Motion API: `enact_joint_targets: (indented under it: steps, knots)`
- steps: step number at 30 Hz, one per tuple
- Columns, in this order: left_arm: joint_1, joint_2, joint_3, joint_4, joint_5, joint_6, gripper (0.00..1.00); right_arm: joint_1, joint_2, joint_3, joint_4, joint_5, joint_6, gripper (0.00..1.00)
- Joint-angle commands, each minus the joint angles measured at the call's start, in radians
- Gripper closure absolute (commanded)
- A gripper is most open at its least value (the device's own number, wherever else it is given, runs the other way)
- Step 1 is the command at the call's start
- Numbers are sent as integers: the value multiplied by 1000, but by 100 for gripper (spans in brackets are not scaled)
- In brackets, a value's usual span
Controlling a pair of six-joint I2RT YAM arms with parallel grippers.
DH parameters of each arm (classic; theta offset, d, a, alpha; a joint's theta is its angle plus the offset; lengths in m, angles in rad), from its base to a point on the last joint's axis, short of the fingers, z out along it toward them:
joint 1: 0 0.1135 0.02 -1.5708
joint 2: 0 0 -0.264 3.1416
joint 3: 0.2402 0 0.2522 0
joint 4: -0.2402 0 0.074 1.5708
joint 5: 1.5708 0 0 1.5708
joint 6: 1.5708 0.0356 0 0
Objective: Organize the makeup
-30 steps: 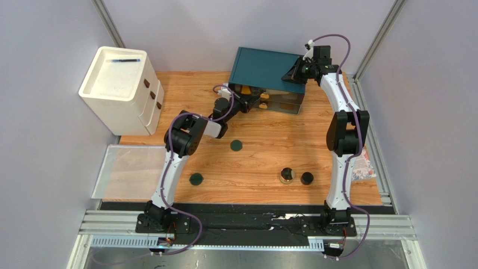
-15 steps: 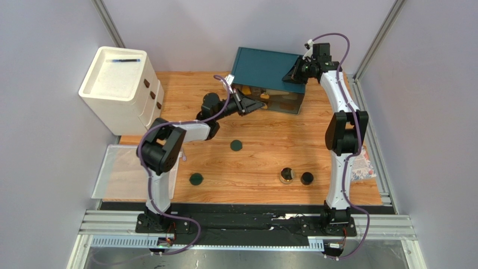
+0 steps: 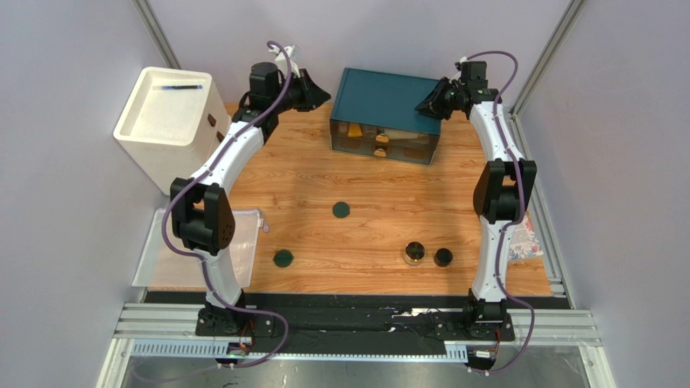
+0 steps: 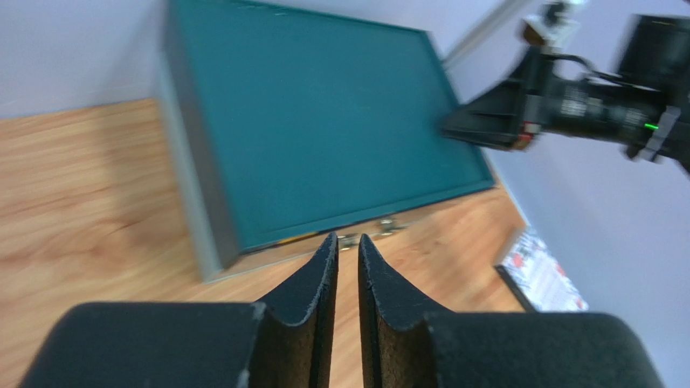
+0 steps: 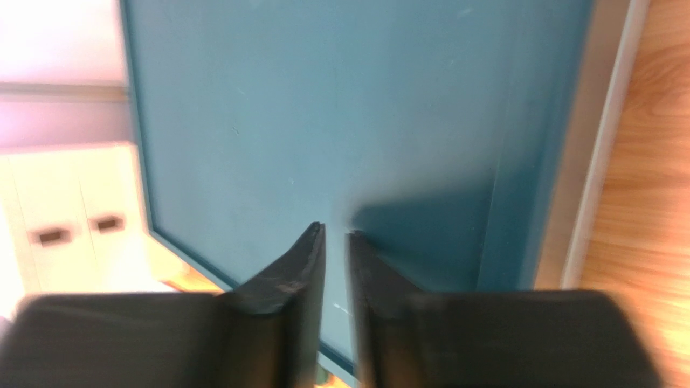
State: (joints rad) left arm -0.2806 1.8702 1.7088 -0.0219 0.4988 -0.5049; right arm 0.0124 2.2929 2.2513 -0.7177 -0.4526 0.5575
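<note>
Two flat dark-green discs (image 3: 341,209) (image 3: 283,259) lie on the wooden table. Two round dark jars (image 3: 415,253) (image 3: 443,257) stand side by side near the front. Some makeup shows as orange and yellow shapes (image 3: 381,142) behind the clear drawer fronts of the teal box (image 3: 381,95). My left gripper (image 3: 321,95) (image 4: 344,238) hangs in the air just left of the box's back corner, its jaws a narrow gap apart and empty. My right gripper (image 3: 422,108) (image 5: 334,230) hovers over the box's right end, likewise slightly open with nothing in it.
A white drawer cabinet (image 3: 170,121) stands at the back left. A clear tray (image 3: 174,242) sits at the left edge. A patterned pouch (image 3: 523,238) lies at the right edge behind the right arm. Grey walls close in behind the box.
My left arm has swung from the box's drawer front up and back to the left of the box. Both grippers' jaws have parted a little. The right gripper has shifted slightly right.
</note>
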Motion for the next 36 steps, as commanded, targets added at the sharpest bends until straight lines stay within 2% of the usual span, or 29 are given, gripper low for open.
enact_joint_targets:
  steps: [1, 2, 4, 5, 8, 9, 11, 14, 18, 20, 22, 25, 30, 36]
  knots:
    - [63, 85, 48, -179, -89, 62, 78, -42, -104, -81, 214, -1, 125, 67]
    - [72, 105, 63, -188, -92, 57, 78, -49, -111, -90, 239, -17, 134, 59]
    - [92, 173, 127, -223, -100, 46, 74, -57, -134, -131, 318, -29, 159, 51]
    - [99, 196, 167, -233, -101, 34, 71, -69, -145, -140, 337, -29, 168, 44]
    - [124, 265, 177, -166, -72, -76, 64, -98, -154, -182, 394, -23, 203, 38]
    - [133, 294, 172, -135, -59, -163, 64, -104, -153, -182, 396, -15, 205, 37]
    - [143, 323, 179, -30, -29, -225, 64, -127, -144, -183, 394, 5, 205, 37]
    - [143, 394, 225, -9, -31, -277, 64, -153, -133, -200, 377, 43, 217, 37]
    - [143, 519, 365, -4, -28, -352, 64, -172, -107, -214, 331, 86, 220, 36]
    - [141, 576, 446, -16, -23, -380, 61, -175, -76, -200, 301, 91, 223, 32]
    - [138, 606, 491, -27, -22, -388, 54, -175, -24, -171, 253, 69, 226, 29]
    - [129, 636, 531, -16, -32, -412, 52, -170, 46, -124, 221, 13, 249, 28]
    - [91, 678, 552, 5, 1, -449, 51, -143, 135, -44, 156, -64, 243, 28]
    - [37, 658, 517, 10, 72, -414, 51, -115, 154, -42, 143, -118, 202, 27]
